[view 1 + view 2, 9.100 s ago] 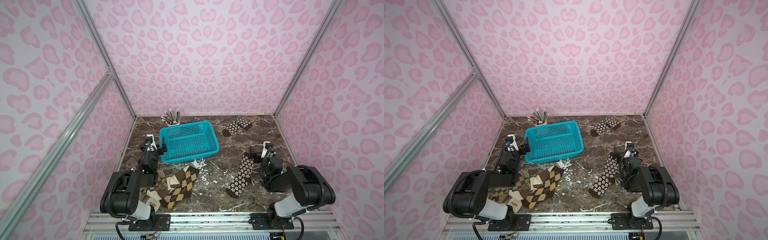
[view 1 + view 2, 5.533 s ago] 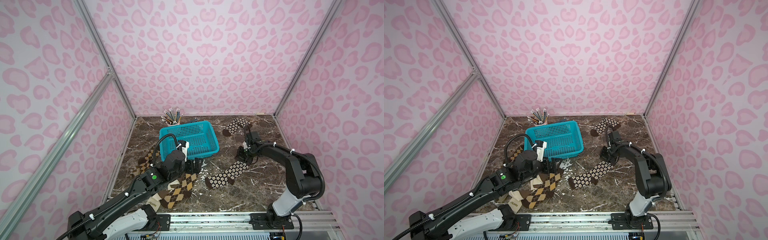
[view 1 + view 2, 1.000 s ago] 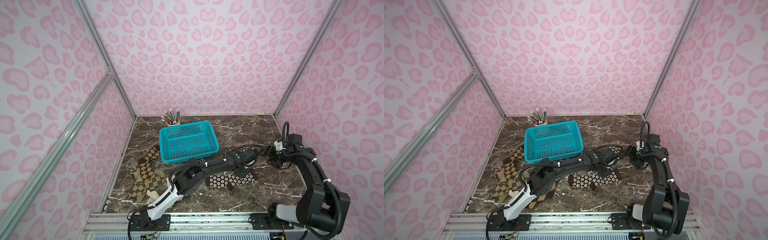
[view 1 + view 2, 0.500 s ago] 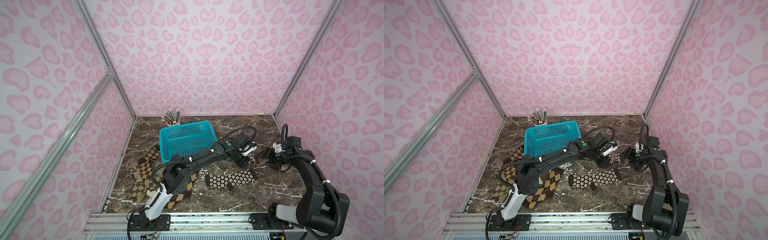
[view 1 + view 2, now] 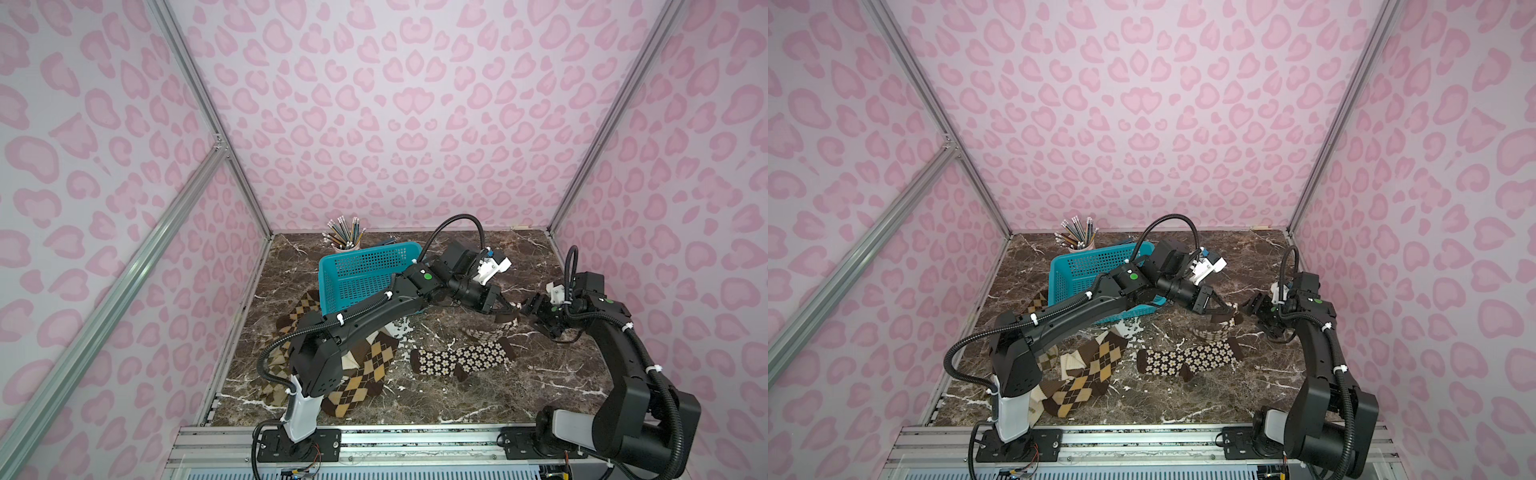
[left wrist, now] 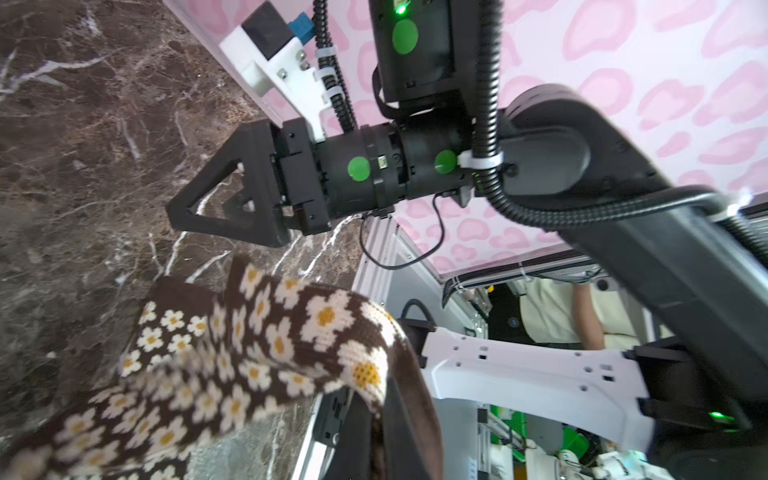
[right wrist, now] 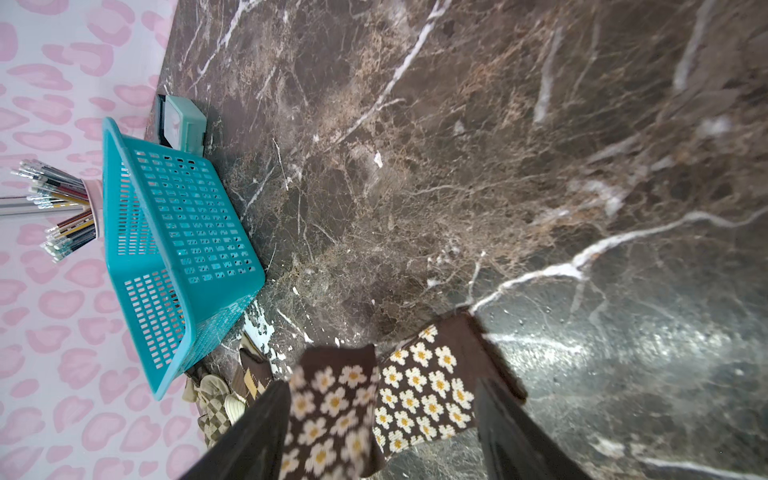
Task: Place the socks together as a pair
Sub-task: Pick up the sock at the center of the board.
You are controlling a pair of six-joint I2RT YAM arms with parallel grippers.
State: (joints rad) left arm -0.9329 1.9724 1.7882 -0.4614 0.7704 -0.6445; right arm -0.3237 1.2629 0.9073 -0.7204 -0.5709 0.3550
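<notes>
since a second ago the left arm has risen from low over the table (image 5: 540, 395) and now stands lifted beside the basket (image 5: 361, 270). left hand (image 5: 508, 309) is clamped fully closed on one end, apparently the plain cuff, of the held flowered sock (image 6: 270, 332), which hangs limp with its lower end trailing to the table just beside the lying flowered sock (image 5: 461, 359). right hand (image 5: 530, 313) faces it with jaws wide apart, gripping nothing. judgement: the knit is light, soft and floppy, not fragile; it will sag, fold and drag, so a firm pinch at cuff or toe through both layers suits. both top views give the spacing of the two flowered socks and show the nearest argyle sock only a small gap from the lying one. the left wrist view alone shows the drape from the closed hand. the right wrist view alone shows flowered knit between the right fingers (image 7: 249, 428); contact there cannot be determined.
</notes>
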